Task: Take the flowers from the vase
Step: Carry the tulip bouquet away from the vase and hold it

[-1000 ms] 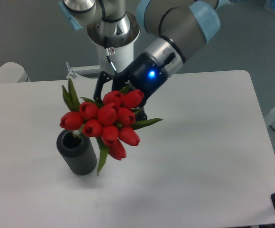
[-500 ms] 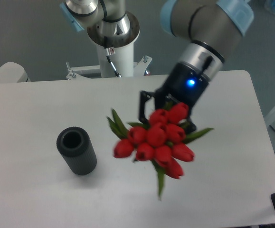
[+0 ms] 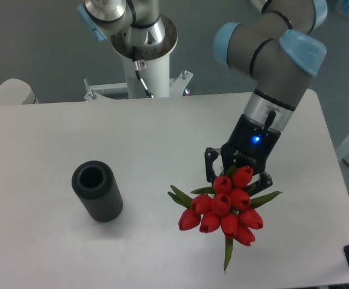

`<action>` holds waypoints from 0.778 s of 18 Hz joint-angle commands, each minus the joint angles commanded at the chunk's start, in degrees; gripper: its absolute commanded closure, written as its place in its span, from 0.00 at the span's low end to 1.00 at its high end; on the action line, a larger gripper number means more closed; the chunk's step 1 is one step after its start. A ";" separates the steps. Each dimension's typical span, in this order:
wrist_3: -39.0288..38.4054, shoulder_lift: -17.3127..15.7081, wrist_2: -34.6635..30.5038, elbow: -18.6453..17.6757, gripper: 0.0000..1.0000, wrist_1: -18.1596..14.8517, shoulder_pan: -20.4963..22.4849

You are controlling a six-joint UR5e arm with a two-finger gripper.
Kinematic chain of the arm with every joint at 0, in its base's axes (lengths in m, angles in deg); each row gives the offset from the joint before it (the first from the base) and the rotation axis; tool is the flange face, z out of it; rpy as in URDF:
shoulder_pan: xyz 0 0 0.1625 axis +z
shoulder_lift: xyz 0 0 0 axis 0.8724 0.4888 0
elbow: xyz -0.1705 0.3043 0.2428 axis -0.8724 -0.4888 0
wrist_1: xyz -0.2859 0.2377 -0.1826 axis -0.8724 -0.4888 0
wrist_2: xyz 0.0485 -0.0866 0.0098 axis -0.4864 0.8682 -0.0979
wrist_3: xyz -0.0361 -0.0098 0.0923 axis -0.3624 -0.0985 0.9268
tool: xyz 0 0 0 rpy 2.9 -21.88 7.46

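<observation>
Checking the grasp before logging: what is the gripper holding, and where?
The gripper holds the flowers by the stems, behind the buds; the exact contact is hidden.

Red, green-leaved flowers point(image 3: 222, 211); dark grey ribbed-rim vase point(image 3: 97, 191).

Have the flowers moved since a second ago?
Yes. The flowers, held in the pincer, moved rightward and down the image, away from the vase.

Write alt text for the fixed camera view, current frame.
A grey and blue robot arm's black two-finger gripper holds a tight bunch of red tulip buds with green leaves above the white table, well right of the short dark ribbed cylindrical vase, which stands upright and empty.
</observation>
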 joint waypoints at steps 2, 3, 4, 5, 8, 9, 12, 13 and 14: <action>0.00 0.70 -2.89 0.53 0.85 -0.35 -0.70; 0.00 0.97 -4.91 0.88 0.85 -0.79 -1.40; 0.00 1.32 -7.19 1.49 0.86 -1.49 -1.93; 0.09 1.67 -8.95 2.45 0.87 -2.54 -2.28; 0.17 3.77 -13.87 5.70 0.87 -5.36 -4.04; 0.44 4.48 -16.50 6.76 0.87 -6.06 -4.74; 5.60 6.15 -25.81 8.96 0.87 -10.27 -7.38; 8.24 6.50 -28.63 9.31 0.87 -11.68 -7.99; 11.05 6.77 -30.75 9.49 0.88 -12.48 -8.52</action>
